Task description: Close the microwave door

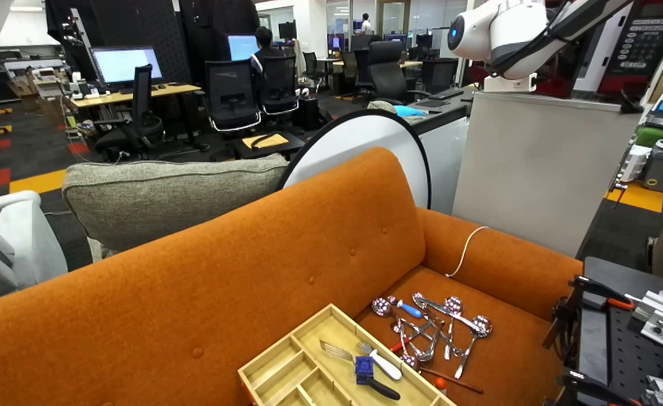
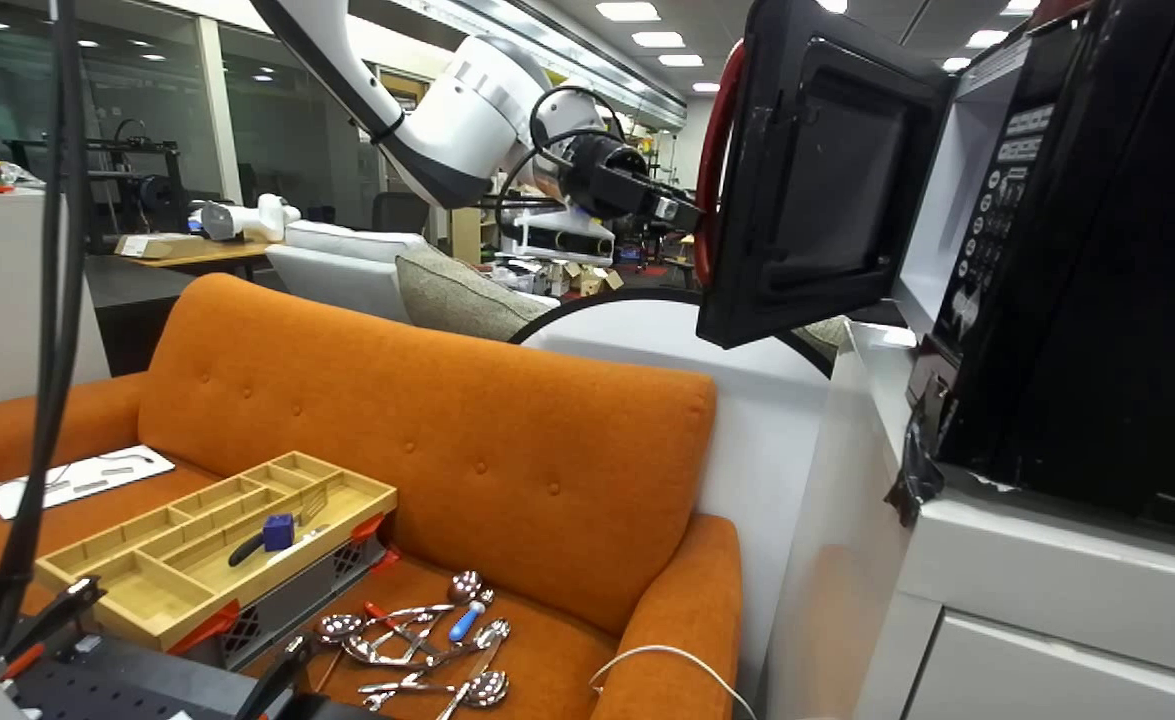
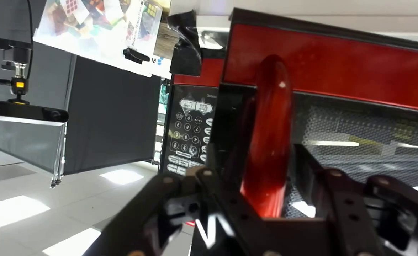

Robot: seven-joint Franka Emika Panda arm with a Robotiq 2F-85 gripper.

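1. Black clamps (image 2: 280, 671) sit along the edge of the black desk (image 2: 135, 690).
2. Well apart from that edge, the microwave (image 2: 1082, 260) stands on the white cabinet (image 2: 1067, 620).
3. The microwave door (image 2: 835, 190) stands open, jutting past the cabinet's edge.
4. At its red handle (image 2: 717, 180) the claw (image 3: 255, 152) is spread, one finger each side; contact I cannot tell.
5. Farther, across from the desk's edge, rises the back of the orange couch (image 2: 537, 410).
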